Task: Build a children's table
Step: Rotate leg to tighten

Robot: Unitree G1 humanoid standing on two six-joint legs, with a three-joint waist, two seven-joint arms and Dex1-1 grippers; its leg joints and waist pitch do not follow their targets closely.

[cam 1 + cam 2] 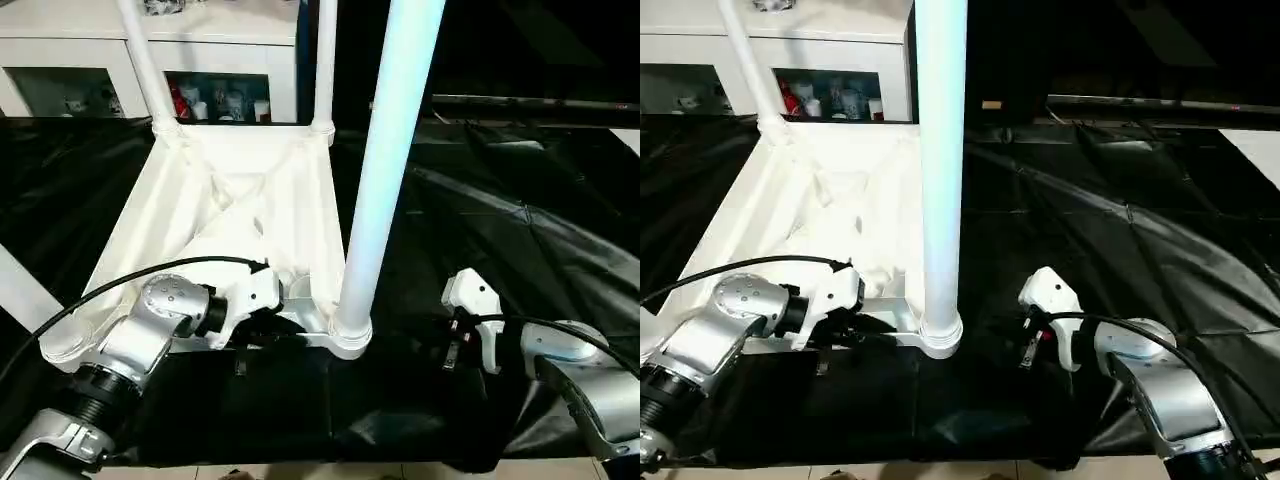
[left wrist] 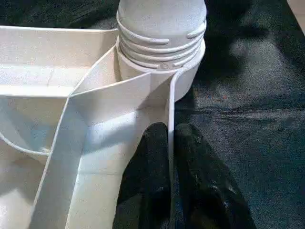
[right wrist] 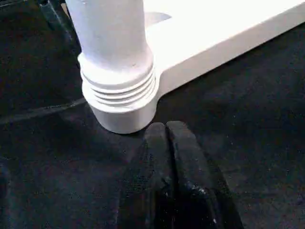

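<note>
The children's table lies upside down on the black cloth, its white top (image 1: 230,200) facing down and its legs standing up from the corner sockets. The nearest leg (image 1: 385,170) rises from the front right socket (image 1: 350,335), where its threaded base (image 2: 162,33) is seated. Two far legs (image 1: 150,70) (image 1: 325,60) stand at the back corners. My left gripper (image 2: 171,131) is shut on the thin rim wall (image 2: 169,102) just beside that front socket, one finger on each side. My right gripper (image 3: 166,126) is shut and holds nothing, resting low over the cloth a short way right of the same socket (image 3: 119,109).
A white cabinet (image 1: 210,100) with small items on its shelves stands behind the work table. Wrinkled black cloth (image 1: 520,230) covers the whole right side. The work table's front edge (image 1: 400,468) runs just below my arms. A black cable (image 1: 120,280) loops over my left wrist.
</note>
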